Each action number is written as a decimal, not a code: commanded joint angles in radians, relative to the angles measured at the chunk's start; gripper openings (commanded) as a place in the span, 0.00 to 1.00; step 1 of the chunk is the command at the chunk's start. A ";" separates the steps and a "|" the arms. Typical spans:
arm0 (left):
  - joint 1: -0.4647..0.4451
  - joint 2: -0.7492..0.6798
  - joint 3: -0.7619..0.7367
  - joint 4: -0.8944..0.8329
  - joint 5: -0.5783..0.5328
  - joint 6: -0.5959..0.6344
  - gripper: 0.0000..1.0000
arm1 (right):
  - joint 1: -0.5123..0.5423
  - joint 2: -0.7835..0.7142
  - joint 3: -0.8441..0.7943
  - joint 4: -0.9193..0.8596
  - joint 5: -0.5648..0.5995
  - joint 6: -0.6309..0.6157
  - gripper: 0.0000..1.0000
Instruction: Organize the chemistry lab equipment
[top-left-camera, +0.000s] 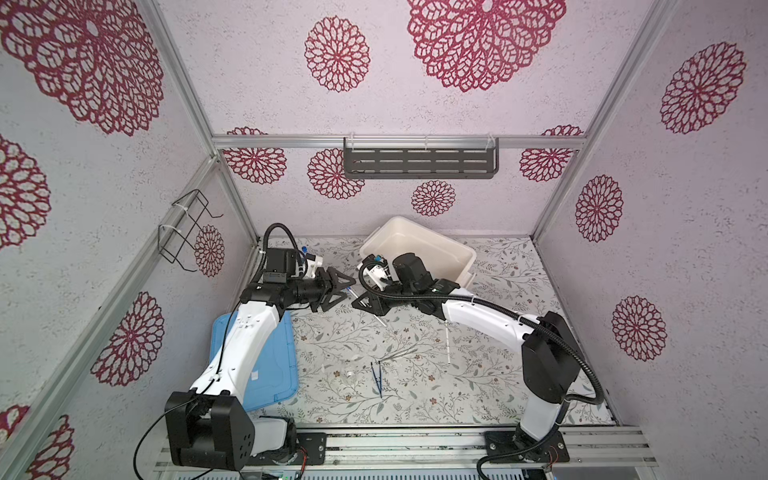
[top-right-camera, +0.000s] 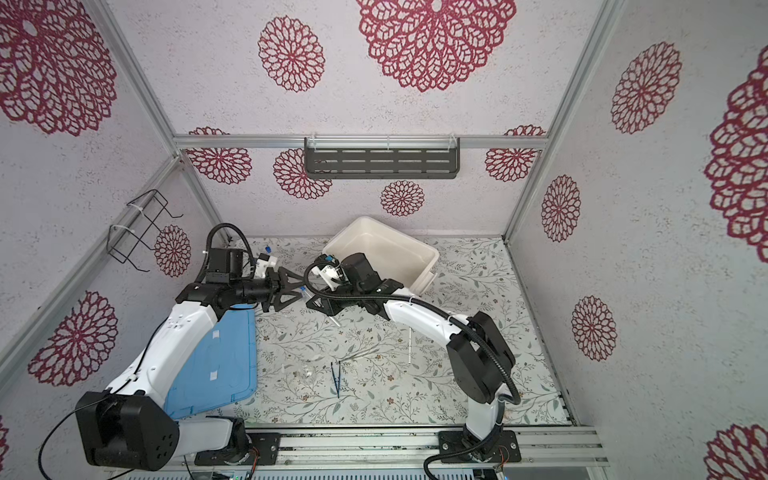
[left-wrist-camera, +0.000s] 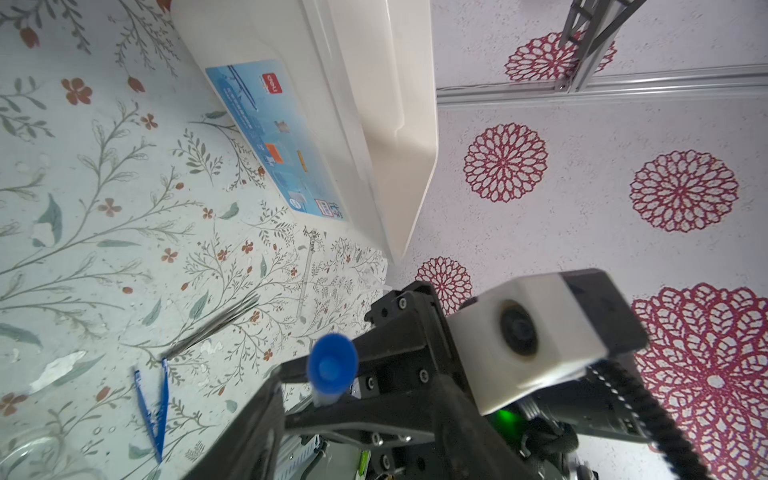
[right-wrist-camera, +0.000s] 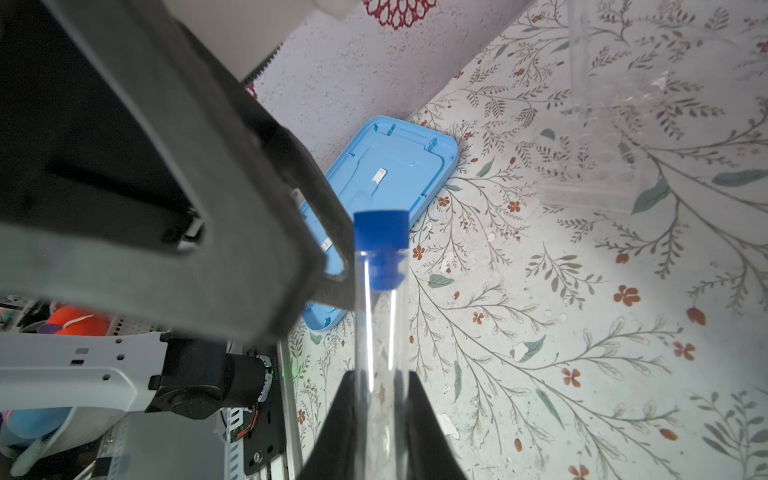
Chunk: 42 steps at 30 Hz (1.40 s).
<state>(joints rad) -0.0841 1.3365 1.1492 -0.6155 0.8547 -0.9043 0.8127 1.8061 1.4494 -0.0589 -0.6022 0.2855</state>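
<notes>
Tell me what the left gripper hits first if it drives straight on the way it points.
Most likely the blue cap of the clear tube gripped by the right gripper; the left gripper points straight at it, jaws open.

The clear tube (right-wrist-camera: 376, 328) in the right hand (right-wrist-camera: 380, 376) is cut off by the wrist view's edge.

surface: floral table (top-left-camera: 498, 374) | on it: white tub (top-left-camera: 440, 249), blue lid (top-left-camera: 278, 365), tweezers (top-left-camera: 378, 379), white rod (top-left-camera: 448, 345), silvery tool (top-left-camera: 401, 354)
</notes>
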 joint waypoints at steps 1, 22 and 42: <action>0.006 0.014 0.023 -0.033 0.021 0.041 0.61 | 0.006 -0.047 0.029 -0.025 0.019 -0.066 0.10; 0.009 0.047 0.054 -0.085 -0.003 0.070 0.37 | 0.028 -0.021 0.068 -0.058 0.023 -0.086 0.10; 0.009 0.043 0.047 -0.081 0.009 0.065 0.14 | 0.028 -0.021 0.056 -0.047 0.053 -0.069 0.14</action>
<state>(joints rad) -0.0803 1.3815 1.1816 -0.7013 0.8436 -0.8398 0.8410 1.8061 1.4834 -0.1337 -0.5640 0.2123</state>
